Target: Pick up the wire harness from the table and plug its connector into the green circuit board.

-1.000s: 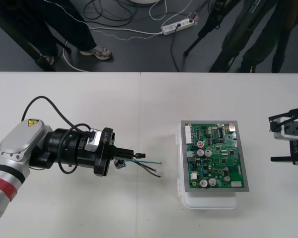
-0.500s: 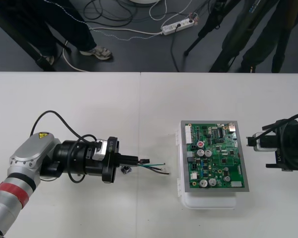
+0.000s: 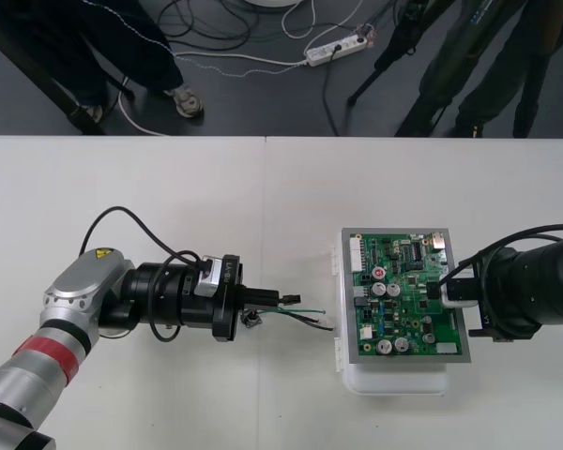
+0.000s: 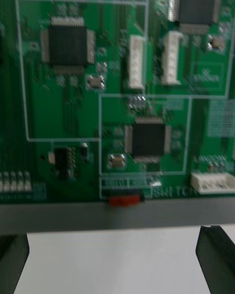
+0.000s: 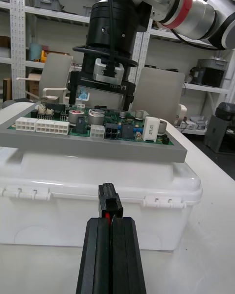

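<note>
The green circuit board (image 3: 408,295) sits on its white base (image 3: 394,380) right of the table's middle. My left gripper (image 3: 267,298) is a short way to its left, level with it, shut on the harness's black plug (image 3: 286,299). The thin wires (image 3: 311,320) trail toward the board, and the metal socket (image 3: 251,322) hangs under the fingers. In the left wrist view the plug (image 5: 110,203) sticks out of the shut left gripper (image 5: 111,221), facing the white base (image 5: 98,196). My right gripper (image 3: 445,291) is lowered open at the board's right edge; its fingers (image 4: 215,255) stand wide apart beside the board (image 4: 117,103).
The left wrist view has the right gripper (image 5: 104,85) standing at the board's (image 5: 98,127) far side. Bare table lies in front of and behind the board. The table's far edge runs just behind both arms.
My left gripper has carried the harness rightward, closer to the board. The right arm has swung in from the table's right side to the board's right edge.
</note>
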Action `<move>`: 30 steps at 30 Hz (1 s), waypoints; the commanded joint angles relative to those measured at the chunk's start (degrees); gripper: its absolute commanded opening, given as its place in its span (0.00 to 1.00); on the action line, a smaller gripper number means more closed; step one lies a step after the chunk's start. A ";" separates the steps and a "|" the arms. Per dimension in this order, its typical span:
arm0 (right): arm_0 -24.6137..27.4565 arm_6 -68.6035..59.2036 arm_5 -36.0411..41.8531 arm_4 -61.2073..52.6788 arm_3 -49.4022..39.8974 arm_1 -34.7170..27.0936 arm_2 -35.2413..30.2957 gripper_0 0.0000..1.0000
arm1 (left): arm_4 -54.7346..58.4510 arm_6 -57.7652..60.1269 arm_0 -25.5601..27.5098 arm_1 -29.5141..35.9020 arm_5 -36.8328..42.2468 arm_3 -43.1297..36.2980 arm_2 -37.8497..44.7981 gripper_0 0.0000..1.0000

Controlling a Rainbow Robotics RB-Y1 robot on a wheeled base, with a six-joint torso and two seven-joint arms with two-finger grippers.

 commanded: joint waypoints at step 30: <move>-3.85 -5.66 -0.32 2.45 -1.65 0.51 5.93 1.00 | 2.53 -2.73 -6.86 -3.54 4.53 -0.21 -7.85 0.00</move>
